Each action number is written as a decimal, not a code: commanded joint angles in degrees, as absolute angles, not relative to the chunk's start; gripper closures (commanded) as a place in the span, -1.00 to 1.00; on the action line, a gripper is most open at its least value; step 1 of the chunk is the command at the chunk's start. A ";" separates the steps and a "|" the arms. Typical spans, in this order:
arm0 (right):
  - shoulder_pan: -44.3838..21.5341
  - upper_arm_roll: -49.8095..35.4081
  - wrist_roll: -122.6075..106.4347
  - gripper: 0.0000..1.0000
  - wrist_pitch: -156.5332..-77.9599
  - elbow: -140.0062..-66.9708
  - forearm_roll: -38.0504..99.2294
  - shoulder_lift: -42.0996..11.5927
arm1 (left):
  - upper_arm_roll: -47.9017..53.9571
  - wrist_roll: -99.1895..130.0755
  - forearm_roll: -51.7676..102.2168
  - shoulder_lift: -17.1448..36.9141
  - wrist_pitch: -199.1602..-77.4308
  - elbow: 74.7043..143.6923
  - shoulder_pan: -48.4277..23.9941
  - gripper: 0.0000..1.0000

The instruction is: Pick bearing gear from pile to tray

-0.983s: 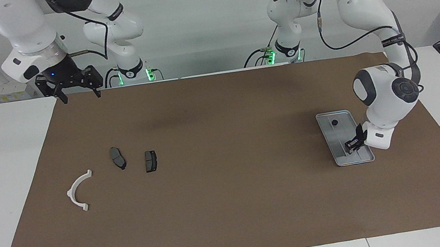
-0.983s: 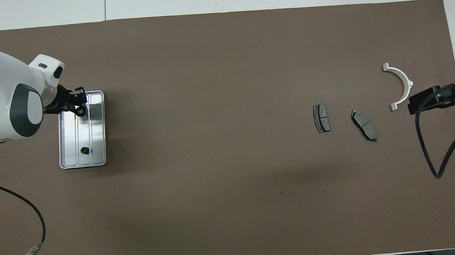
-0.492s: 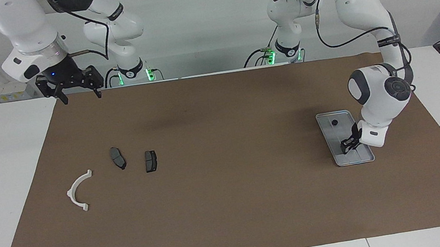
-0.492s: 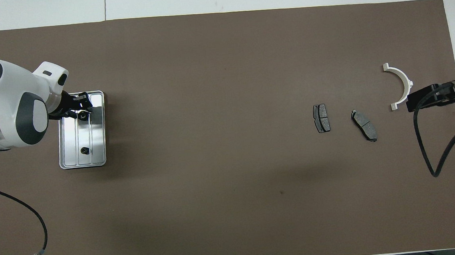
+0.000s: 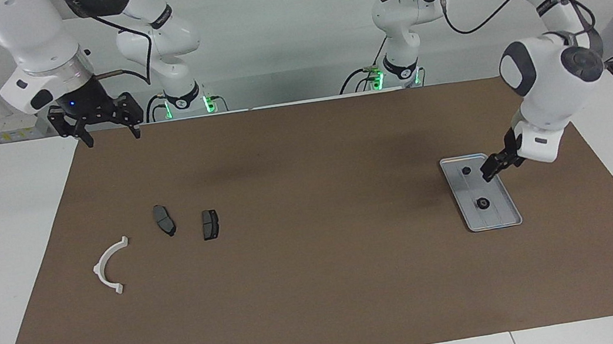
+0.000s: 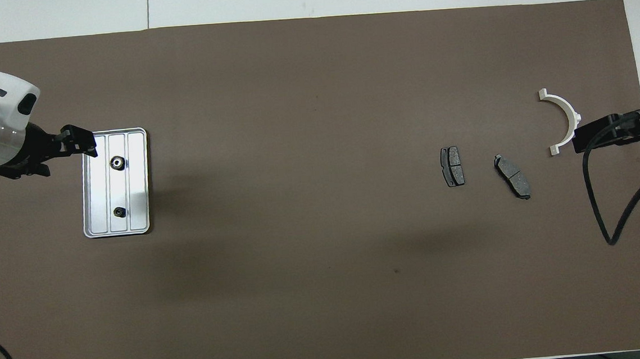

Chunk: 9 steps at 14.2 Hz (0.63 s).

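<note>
The silver tray [image 5: 497,215] lies at the left arm's end of the mat. Two small black bearing gears lie in it, one [image 5: 483,203] farther from the robots and one [image 5: 466,170] nearer. They also show in the overhead view [image 6: 117,161] [image 6: 120,212]. My left gripper [image 5: 491,172] is open and empty, raised over the tray's rim [image 6: 85,162]. The pile is at the right arm's end: a white semicircular bracket [image 5: 110,266] and two dark brake pads [image 5: 164,220] [image 5: 210,223]. My right gripper [image 5: 111,135] is open and waits high over the mat's end near its base.
A brown mat [image 5: 322,288] covers the table, with white table [image 5: 1,236] at both ends. The right arm's black cable [image 6: 609,204] hangs over the mat near the bracket [image 6: 565,120].
My left gripper has let go of a bearing gear, which now lies in the tray. The gripper has risen and drawn back to the tray's rim. The right arm has hardly moved.
</note>
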<state>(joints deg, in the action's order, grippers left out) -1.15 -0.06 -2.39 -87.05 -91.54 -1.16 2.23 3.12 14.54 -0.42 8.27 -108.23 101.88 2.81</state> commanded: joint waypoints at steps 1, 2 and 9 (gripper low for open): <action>-0.70 -0.18 -1.49 -1.00 -89.29 -92.37 -0.09 2.64 | 3.34 13.45 0.35 3.09 -103.28 103.54 3.25 -1.00; -0.70 -0.18 -1.49 -1.00 -89.47 -92.37 -0.09 2.64 | 3.43 13.45 0.35 1.86 -102.23 103.54 3.16 -1.00; -0.79 -0.18 -1.49 -1.00 -89.38 -92.46 -0.09 2.64 | 3.08 14.41 0.09 -2.37 -102.13 106.61 -0.52 -1.00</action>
<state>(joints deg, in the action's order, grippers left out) -1.15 -0.06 -2.38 -88.27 -91.55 -1.16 2.22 3.74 14.39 -0.38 -0.06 -101.78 104.42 1.16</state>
